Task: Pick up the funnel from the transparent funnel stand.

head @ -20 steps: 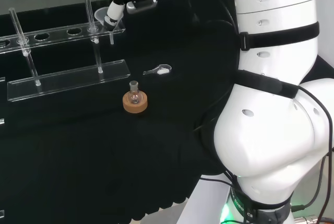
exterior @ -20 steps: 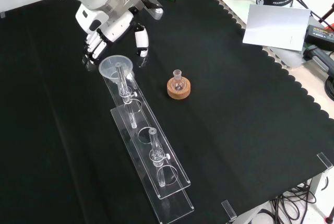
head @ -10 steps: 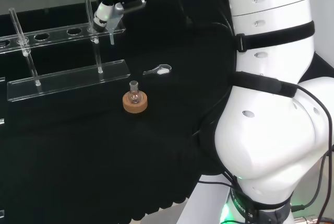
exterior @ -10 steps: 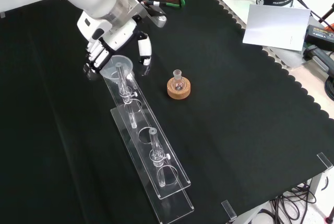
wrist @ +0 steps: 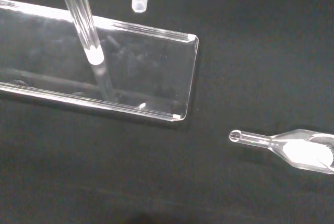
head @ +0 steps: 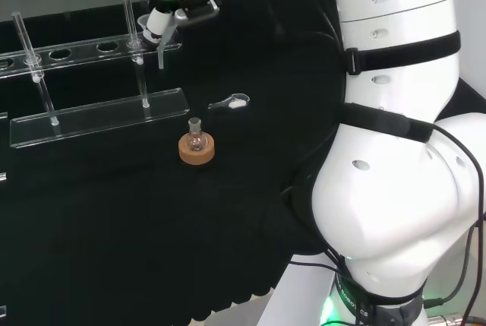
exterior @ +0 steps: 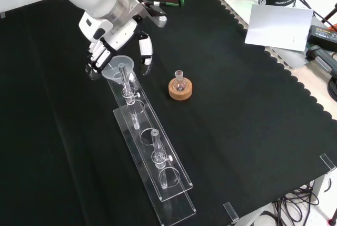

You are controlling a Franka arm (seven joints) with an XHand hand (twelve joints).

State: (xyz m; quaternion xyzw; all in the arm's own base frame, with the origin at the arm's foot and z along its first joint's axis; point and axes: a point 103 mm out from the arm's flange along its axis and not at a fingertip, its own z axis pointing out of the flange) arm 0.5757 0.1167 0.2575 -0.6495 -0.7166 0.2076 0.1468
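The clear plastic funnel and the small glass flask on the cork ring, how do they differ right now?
The clear plastic funnel sits in the end hole of the transparent funnel stand, raised off the cloth; the small glass flask rests low on a cork ring. The funnel has a wide open mouth; the flask has a narrow neck. The hand brackets the funnel; the flask stands alone. Both are clear and upright.

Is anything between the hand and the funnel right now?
Nothing visible. In the front view the hand sits right at the funnel at the stand's far end, fingers on one side, thumb on the other.
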